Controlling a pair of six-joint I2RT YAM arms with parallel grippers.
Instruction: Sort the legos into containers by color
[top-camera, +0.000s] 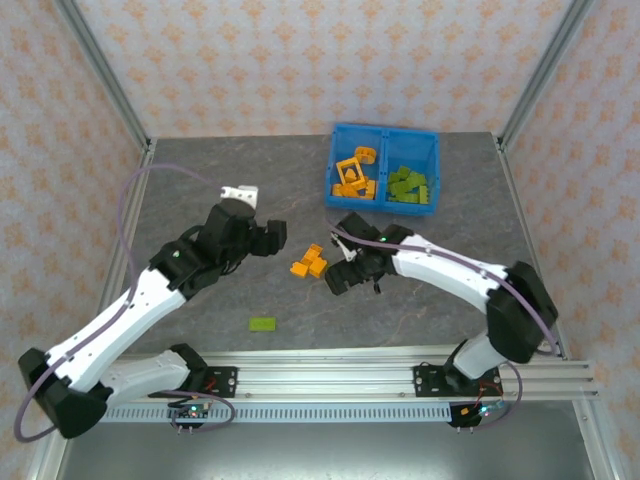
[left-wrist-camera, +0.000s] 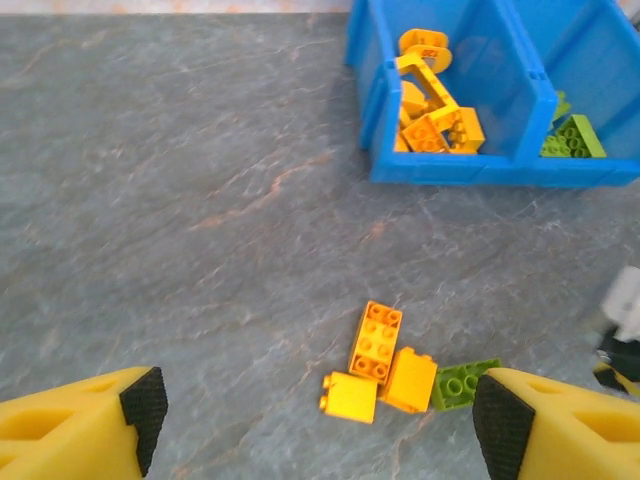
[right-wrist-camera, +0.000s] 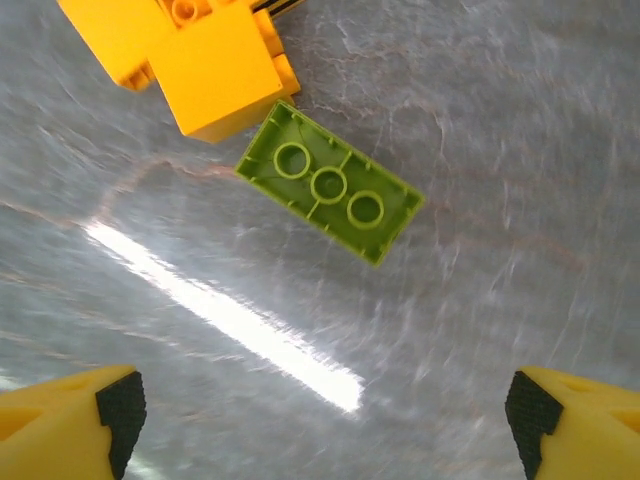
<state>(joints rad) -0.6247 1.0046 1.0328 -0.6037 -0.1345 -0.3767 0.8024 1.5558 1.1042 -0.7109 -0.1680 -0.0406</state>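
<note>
Bricks loose on surface, both arms empty

Right wrist view: upside-down green brick (right-wrist-camera: 330, 187), hollow side up, long axis diagonal across the finger gap, just beside orange bricks (right-wrist-camera: 200, 60). Right fingers (right-wrist-camera: 120, 415) wide apart, holding nothing. Left wrist view: left fingers (left-wrist-camera: 145, 405) wide apart, empty; blue bin (left-wrist-camera: 455, 170) far right. Top view adds lone green brick (top-camera: 263, 323) near-left on surface (top-camera: 420, 320), long axis left-right.

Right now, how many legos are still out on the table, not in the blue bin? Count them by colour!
Orange legos: 3, in one cluster
Green legos: 2, one beside that cluster, one lying alone
Total: 5
</note>
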